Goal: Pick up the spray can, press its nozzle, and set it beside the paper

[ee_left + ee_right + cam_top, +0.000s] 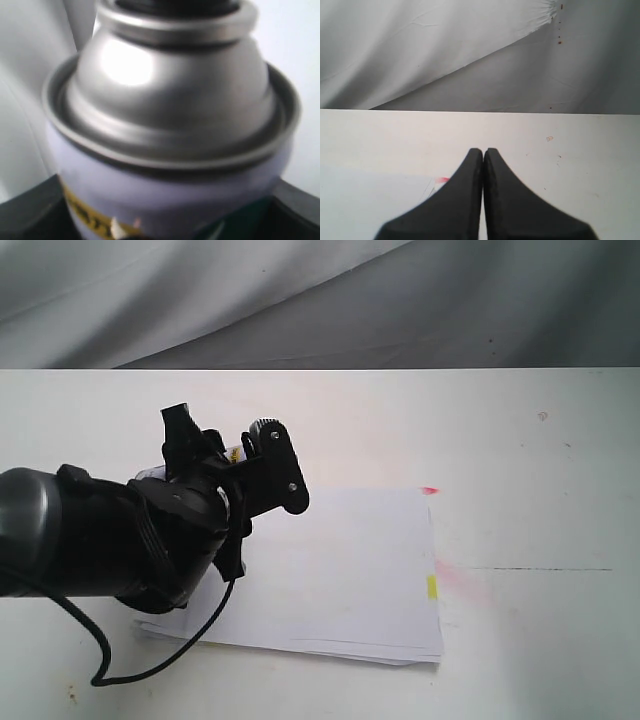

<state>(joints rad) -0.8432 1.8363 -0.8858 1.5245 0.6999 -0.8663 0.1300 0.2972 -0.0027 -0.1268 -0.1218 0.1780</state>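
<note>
Grey cloth (300, 300) hangs behind a white counter (520, 440). My left tool (228, 447) clamps the spray can (165, 150) by its body, near the edge of the paper (340, 570). The can is rigid, smooth metal, probably light and slippery, so I judge the best grip is below the dome. I can't see its contents. My right tool (483, 155) is pinched closed and empty.

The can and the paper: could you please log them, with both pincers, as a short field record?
can: gripped by its body in the left pincer
left pincer: shut on can, over the paper's left edge in the exterior view
right pincer: shut, empty, away from the can
paper: flat on the table
tabs: yellow tab on the paper's right edge, pink tab at its far right corner
</note>
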